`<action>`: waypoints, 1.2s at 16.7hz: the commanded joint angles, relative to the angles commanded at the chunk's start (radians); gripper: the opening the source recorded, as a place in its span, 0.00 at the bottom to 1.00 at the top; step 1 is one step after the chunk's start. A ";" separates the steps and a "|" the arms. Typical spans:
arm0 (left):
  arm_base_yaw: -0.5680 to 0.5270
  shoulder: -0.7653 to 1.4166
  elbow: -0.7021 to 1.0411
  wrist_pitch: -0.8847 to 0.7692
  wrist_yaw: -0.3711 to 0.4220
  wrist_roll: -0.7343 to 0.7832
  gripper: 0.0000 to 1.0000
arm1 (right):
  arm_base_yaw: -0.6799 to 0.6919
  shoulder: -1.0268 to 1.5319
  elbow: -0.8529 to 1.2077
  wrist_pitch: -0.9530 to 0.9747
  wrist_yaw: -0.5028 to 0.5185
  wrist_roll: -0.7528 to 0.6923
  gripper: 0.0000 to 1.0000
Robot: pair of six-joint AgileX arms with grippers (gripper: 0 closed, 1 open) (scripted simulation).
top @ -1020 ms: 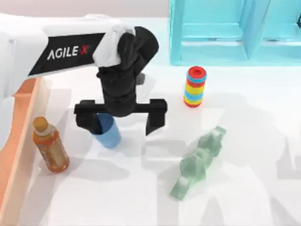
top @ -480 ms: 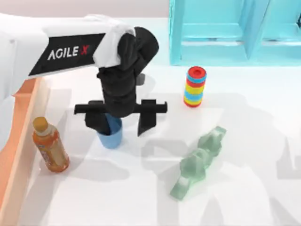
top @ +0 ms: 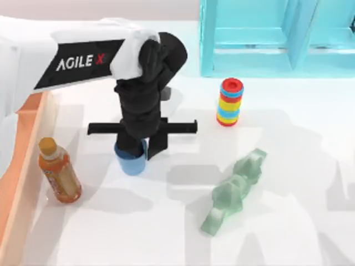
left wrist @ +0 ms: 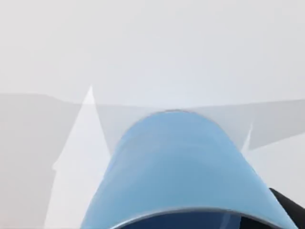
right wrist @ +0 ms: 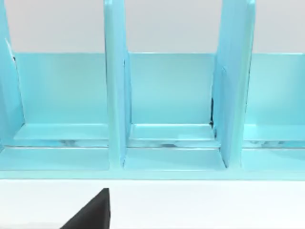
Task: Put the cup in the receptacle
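The blue cup [top: 131, 165] stands upright on the white table, left of centre. My left gripper [top: 143, 151] reaches down onto it from above, shut on the cup, with one finger over the cup's mouth and the other just outside its right wall. In the left wrist view the cup [left wrist: 176, 167] is very close, and a dark fingertip [left wrist: 288, 210] shows at its side. The receptacle [top: 26, 149], an orange-brown tray with a thick low wall, lies along the table's left edge. A dark part of my right gripper [right wrist: 90, 212] shows in the right wrist view, facing the turquoise shelf.
An orange bottle [top: 58, 172] stands between the cup and the tray wall. A striped ring stack [top: 230, 102] stands right of centre, with a pale green object [top: 233, 191] lying in front of it. The turquoise shelf unit [top: 266, 39] occupies the back right.
The left gripper's fingers have moved inward from a wide spread and now pinch the cup. The cup has shifted slightly and stands straighter.
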 joint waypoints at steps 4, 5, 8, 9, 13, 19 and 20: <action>0.000 0.000 0.000 0.000 0.000 0.000 0.00 | 0.000 0.000 0.000 0.000 0.000 0.000 1.00; 0.000 0.000 0.000 0.000 0.000 0.000 0.00 | 0.000 0.000 0.000 0.000 0.000 0.000 1.00; 0.001 -0.003 0.000 0.000 0.001 0.003 0.00 | 0.000 0.000 0.000 0.000 0.000 0.000 1.00; 0.004 -0.009 0.002 -0.001 0.004 0.013 0.00 | 0.000 0.000 0.000 0.000 0.000 0.000 1.00; 0.063 -0.081 0.017 -0.025 0.038 0.151 0.00 | 0.000 0.000 0.000 0.000 0.000 0.000 1.00; 0.328 -0.254 0.032 -0.162 0.062 0.481 0.00 | 0.000 0.000 0.000 0.000 0.000 0.000 1.00; 0.393 -0.282 0.030 -0.196 0.056 0.531 0.00 | 0.000 0.000 0.000 0.000 0.000 0.000 1.00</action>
